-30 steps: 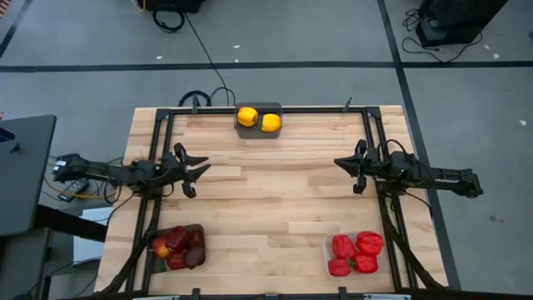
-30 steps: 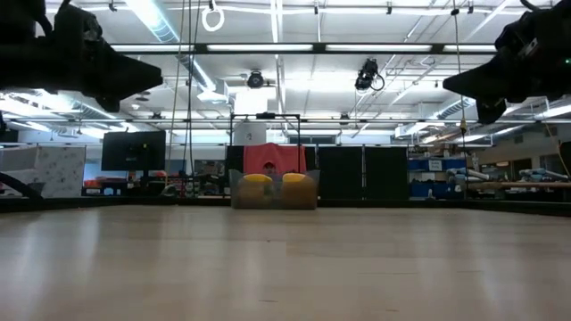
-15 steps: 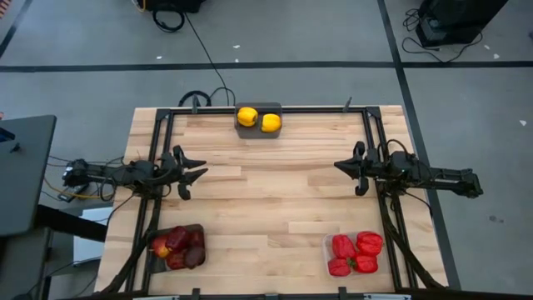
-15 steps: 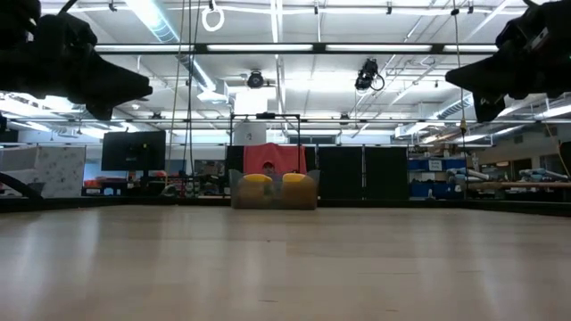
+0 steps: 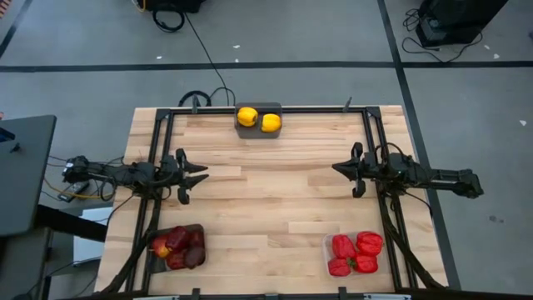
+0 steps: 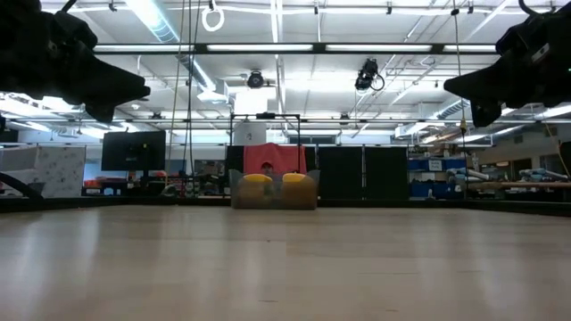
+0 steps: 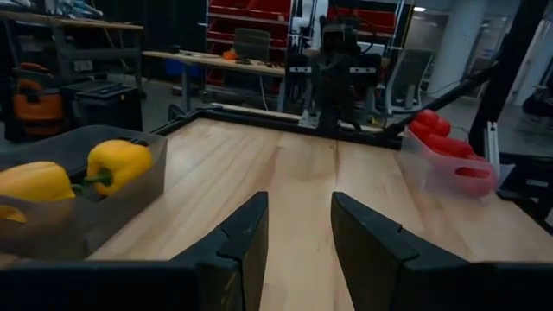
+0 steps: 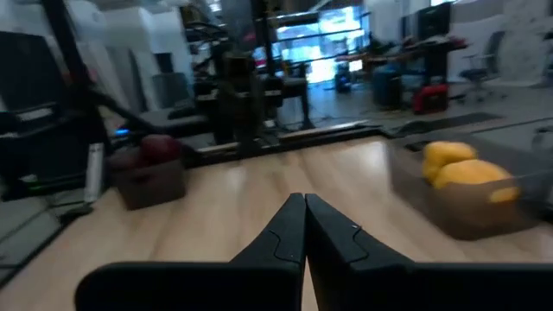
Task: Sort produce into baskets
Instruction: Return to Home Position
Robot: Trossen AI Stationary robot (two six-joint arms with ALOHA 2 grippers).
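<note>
Currently logged: two glossy yellow peppers (image 5: 247, 117) in the grey bin (image 5: 278, 108) at the far edge's middle. Four lumpy red peppers (image 5: 344, 246) sit in the clear bin (image 5: 327, 250), near-right corner. Maroon and red apples (image 5: 177, 240) are heaped in the near-left dark bin (image 5: 198, 229), count unclear. I read the left gripper (image 5: 200, 172) as released and empty, moved slightly toward the near edge since a second ago. The right gripper (image 5: 336, 169) is clenched, empty and barely shifted.

Wooden table (image 5: 275, 208), floor cable (image 5: 201, 48) (black), perhaps monitor (image 6: 132, 150)

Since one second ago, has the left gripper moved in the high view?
Yes, slightly: the left gripper has moved toward the table's near edge.
</note>
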